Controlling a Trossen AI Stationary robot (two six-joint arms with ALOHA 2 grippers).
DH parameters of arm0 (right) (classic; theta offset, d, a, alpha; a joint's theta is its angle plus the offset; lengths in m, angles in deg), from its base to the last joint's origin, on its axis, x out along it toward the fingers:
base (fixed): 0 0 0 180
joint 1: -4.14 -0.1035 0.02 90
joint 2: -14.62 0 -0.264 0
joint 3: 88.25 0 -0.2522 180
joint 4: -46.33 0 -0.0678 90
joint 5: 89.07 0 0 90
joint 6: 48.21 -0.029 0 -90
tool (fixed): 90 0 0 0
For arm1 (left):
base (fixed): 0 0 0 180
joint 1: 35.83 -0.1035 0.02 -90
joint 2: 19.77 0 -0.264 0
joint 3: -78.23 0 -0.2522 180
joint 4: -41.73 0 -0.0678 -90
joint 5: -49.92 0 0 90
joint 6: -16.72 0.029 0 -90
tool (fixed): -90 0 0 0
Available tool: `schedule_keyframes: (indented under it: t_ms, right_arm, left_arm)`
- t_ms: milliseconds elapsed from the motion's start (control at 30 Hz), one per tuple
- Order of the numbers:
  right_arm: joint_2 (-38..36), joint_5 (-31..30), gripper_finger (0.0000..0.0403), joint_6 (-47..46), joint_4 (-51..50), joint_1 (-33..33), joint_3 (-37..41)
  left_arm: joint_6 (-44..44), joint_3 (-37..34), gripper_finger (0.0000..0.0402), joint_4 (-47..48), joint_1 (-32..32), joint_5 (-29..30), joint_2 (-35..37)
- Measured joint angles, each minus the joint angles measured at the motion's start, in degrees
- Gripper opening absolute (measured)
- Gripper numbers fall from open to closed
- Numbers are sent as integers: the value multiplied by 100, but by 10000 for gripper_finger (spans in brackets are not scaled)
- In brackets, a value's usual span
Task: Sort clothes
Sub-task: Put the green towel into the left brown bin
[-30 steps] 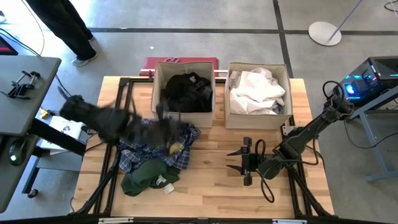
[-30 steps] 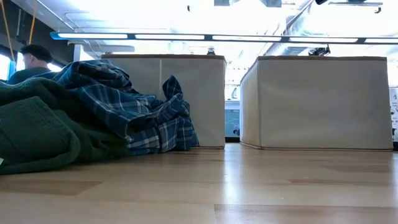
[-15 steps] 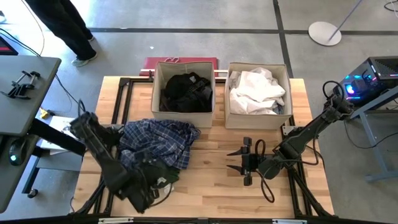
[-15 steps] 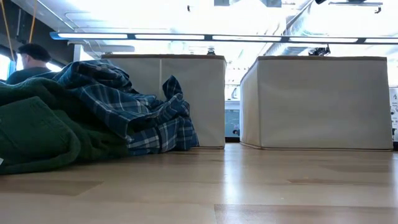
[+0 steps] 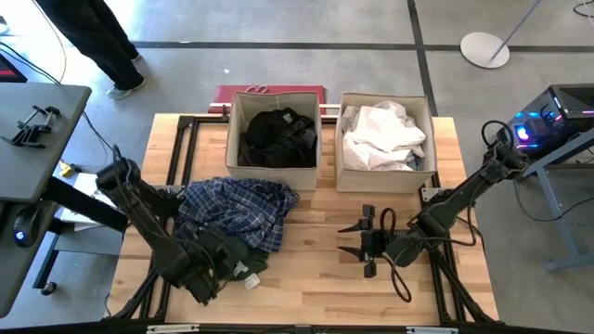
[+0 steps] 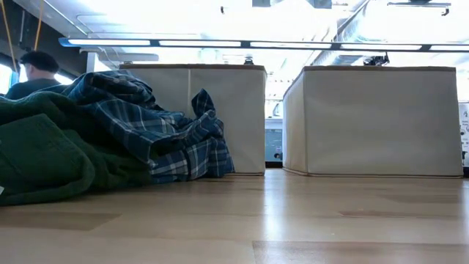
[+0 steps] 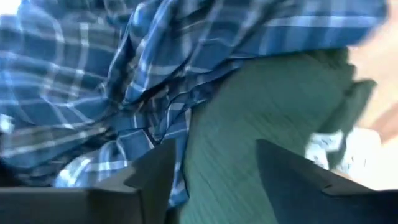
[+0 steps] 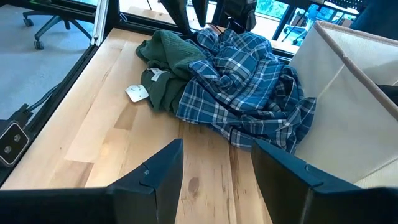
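Left claw (image 7: 211, 180) is open over the green piece (image 7: 261, 124), holding nothing. Next job: pinch it and carry it to a box (image 5: 234, 121).

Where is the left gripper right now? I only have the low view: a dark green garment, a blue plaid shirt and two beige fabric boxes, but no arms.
Observer: The left gripper is down at the crumpled dark green fabric garment, near the front left of the wooden table, with its fingers open.
Operator: And the right one?
Observer: The right gripper is open over bare wood, facing the blue plaid shirt and holding nothing.
Operator: What's inside the boxes?
Observer: The beige fabric box nearer the pile holds black clothes; the other beige box holds white clothes.
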Motion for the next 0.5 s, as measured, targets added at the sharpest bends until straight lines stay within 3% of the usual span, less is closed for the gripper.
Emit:
schedule_keyframes:
  t_ms: [133, 267, 400, 500]
  right_arm:
    - [0, 2, 179, -5, 1, 0, 0]
    - [0, 2, 179, -12, 4, 0, 0]
    - [0, 2, 179, -130, 5, 0, 0]
    - [0, 2, 179, -206, 6, 0, 0]
  left_arm:
    - [-355, -1181, 246, -1250, -78, -9, 407]
    - [43, -2119, 243, -2890, -201, -264, 504]
    - [233, -2625, 196, -3979, -347, -355, 413]
    - [330, -2664, 122, -4055, -402, -360, 390]
